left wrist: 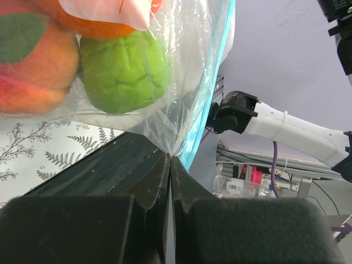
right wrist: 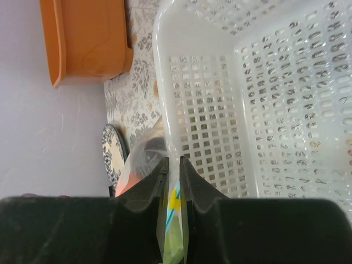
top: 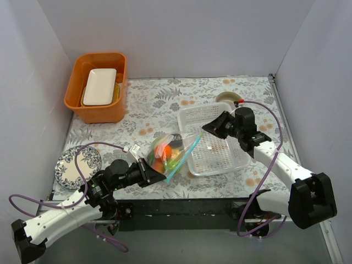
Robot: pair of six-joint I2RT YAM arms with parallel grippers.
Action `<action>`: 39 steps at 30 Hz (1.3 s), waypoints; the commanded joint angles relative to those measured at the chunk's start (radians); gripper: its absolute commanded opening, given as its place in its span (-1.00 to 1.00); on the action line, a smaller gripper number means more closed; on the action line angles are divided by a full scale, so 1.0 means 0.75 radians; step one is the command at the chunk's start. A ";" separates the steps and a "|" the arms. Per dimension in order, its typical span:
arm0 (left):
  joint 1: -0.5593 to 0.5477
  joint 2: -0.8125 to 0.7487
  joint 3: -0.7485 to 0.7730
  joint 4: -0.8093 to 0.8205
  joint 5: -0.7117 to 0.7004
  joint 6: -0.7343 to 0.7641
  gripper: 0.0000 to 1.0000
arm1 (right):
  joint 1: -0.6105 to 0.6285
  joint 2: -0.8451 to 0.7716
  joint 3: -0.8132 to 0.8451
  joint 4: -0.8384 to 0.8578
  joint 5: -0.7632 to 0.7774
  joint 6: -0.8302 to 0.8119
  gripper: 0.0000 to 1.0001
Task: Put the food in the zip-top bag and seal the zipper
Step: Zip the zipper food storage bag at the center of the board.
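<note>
The left arm stretches low toward the middle of the table [top: 159,104], the left gripper [left wrist: 169,157] pinching a fold of the zip-top bag [top: 177,144]. The bag holds the food [left wrist: 124,71] and lies beside the white basket [top: 234,162]. The right arm bends over that basket, the right gripper [right wrist: 174,161] slightly parted astride the zipper [top: 184,157].
</note>
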 commanded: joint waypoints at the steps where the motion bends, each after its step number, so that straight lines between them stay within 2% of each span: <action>1: -0.008 0.022 0.005 -0.035 0.037 0.017 -1.00 | -0.030 0.014 0.014 0.102 0.041 -0.003 -0.58; 6: -0.008 0.018 0.000 -0.033 0.022 0.011 -1.00 | -0.036 0.014 0.020 0.077 0.045 -0.012 -0.57; 12: -0.008 0.063 0.013 -0.015 0.034 0.029 -1.00 | -0.052 -0.023 0.065 -0.088 0.112 -0.095 -0.47; 17: -0.008 0.083 0.025 -0.002 0.034 0.046 -1.00 | -0.071 -0.072 0.063 -0.174 0.125 -0.130 0.03; 18: -0.008 0.085 0.025 -0.002 0.034 0.044 -1.00 | -0.071 -0.086 0.059 -0.180 0.106 -0.130 0.20; 20: -0.008 0.087 0.023 0.000 0.034 0.042 -1.00 | -0.071 -0.101 0.035 -0.146 0.061 -0.114 0.29; 23: -0.008 0.083 0.017 0.004 0.036 0.038 -1.00 | -0.071 -0.115 -0.037 -0.080 -0.045 -0.042 0.30; 24: -0.008 0.081 0.017 0.004 0.037 0.040 -1.00 | -0.069 -0.115 -0.051 -0.022 -0.080 -0.024 0.25; 33: -0.008 0.085 0.015 0.006 0.037 0.036 -1.00 | -0.050 -0.078 -0.086 0.040 -0.147 0.017 0.05; 36: -0.010 0.083 0.009 0.008 0.034 0.029 -1.00 | -0.032 -0.068 -0.082 0.053 -0.152 0.023 -0.16; 39: -0.008 0.081 0.007 0.008 0.036 0.029 -1.00 | -0.017 -0.054 -0.070 0.045 -0.156 0.023 -0.17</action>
